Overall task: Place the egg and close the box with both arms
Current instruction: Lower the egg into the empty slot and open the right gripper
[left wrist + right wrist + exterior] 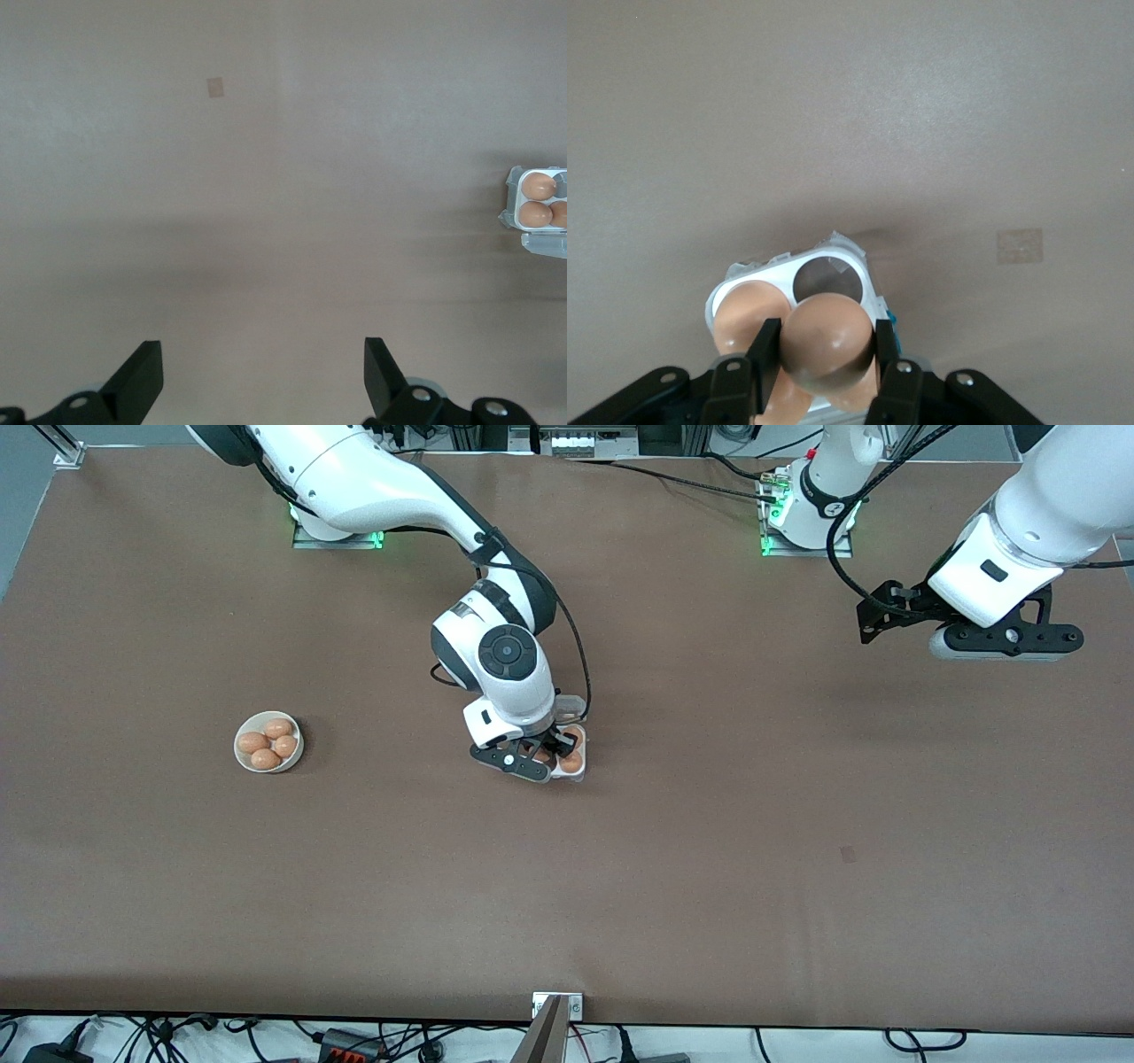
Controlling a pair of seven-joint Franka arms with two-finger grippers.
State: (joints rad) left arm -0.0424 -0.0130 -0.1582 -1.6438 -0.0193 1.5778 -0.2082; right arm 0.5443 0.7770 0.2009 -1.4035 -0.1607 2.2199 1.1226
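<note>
Basically, step in hand: placing. The right pincer [827,367] is clamped on the egg [826,341] and hangs right over the box [574,751], so I'd say the drop into a cell is about to happen.
Where the egg is: pinched between the two black fingers [764,354], above the tray, not set down as far as I can tell.
Where the box is: mid surface [709,868], mostly under the right arm's wrist in the front view, lid not shut yet by the look of it.
Open cell: the right wrist view shows one round empty cell [827,277] just past the held egg, looks like the target to me.
Left pincer [264,372]: fingers apart, gripping nothing, parked over bare surface toward the left arm's end. That arm waits.
Next move, my guess: line the egg up over the free cell, lower gently, then let go. Eggs roll and crack, so no dropping from height. After that the lid needs folding over, and the left arm has a long reach to come in and help.
Count, eggs in the bowl [268,741]: four, toward the right arm's end.
Count, eggs in the box: left wrist view shows two whole ones plus the edge of a third [561,213]. Can't confirm more than that.
Count, held eggs: one.
Count, boxes: one. Bowls: one. Arms: two.
Odd bit: a small pale patch [849,855] on the surface, nearer the front camera than the box.
</note>
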